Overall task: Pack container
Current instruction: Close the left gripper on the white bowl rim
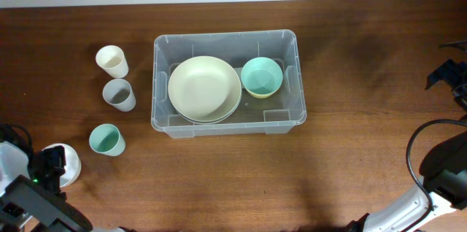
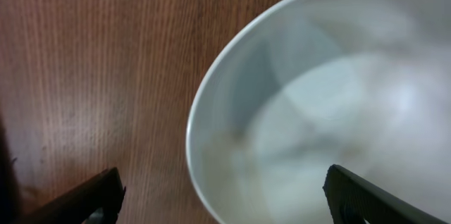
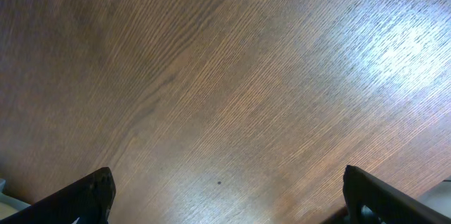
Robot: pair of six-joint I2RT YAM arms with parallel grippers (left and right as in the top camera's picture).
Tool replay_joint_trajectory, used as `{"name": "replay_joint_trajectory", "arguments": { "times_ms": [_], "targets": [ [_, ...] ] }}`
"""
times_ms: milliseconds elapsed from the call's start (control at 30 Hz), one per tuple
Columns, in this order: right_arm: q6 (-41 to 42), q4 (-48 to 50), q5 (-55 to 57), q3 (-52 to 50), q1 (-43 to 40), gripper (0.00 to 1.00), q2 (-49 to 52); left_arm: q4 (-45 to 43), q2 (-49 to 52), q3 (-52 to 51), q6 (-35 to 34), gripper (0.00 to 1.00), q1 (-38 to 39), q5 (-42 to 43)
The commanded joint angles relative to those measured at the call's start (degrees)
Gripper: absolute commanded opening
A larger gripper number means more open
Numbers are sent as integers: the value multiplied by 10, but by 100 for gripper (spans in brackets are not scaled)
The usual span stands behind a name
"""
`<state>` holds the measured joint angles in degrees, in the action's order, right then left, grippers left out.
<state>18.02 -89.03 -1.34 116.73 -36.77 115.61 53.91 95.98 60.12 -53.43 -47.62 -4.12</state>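
Note:
The container (image 1: 164, 115), a clear plastic bin, stands mid-table. It holds a large cream plate (image 1: 204, 88) and a teal bowl (image 1: 261, 76) nested on a pale yellow one. A white bowl (image 2: 331, 111) sits at the table's lower left (image 1: 67, 160). My left gripper (image 2: 222, 199) is open and straddles its rim, with one finger (image 2: 91, 196) over the wood and the other over the bowl's inside. My right gripper (image 3: 232, 196) is open above bare table, holding nothing.
Three cups stand left of the container: a cream cup (image 1: 112, 60), a grey cup (image 1: 118, 94) and a teal cup (image 1: 106, 139). The right arm (image 1: 441, 174) rises at the lower right edge, the left arm (image 1: 29, 199) at the lower left.

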Motion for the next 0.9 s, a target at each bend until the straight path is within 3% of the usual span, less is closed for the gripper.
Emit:
{"name": "replay_joint_trajectory", "arguments": {
  "times_ms": [0, 167, 200, 333, 633, 867],
  "targets": [
    [4, 1, 5, -1, 0, 99, -14, -17, -12, -21, -6, 93, -2, -9],
    [5, 1, 5, -1, 0, 99, -14, -37, -12, -38, -6, 89, -2, -9],
    [4, 1, 5, -1, 0, 99, -14, -40, -12, -41, -6, 83, -2, -9],
    [5, 1, 5, -1, 0, 99, -14, -64, -12, -54, -5, 75, -2, -9],
    [5, 1, 5, -1, 0, 99, -14, -68, -11, -59, -6, 24, -2, -9],
    [4, 1, 5, -1, 0, 99, -14, -74, -11, -59, -5, 1, -2, -9]
  ]
}}
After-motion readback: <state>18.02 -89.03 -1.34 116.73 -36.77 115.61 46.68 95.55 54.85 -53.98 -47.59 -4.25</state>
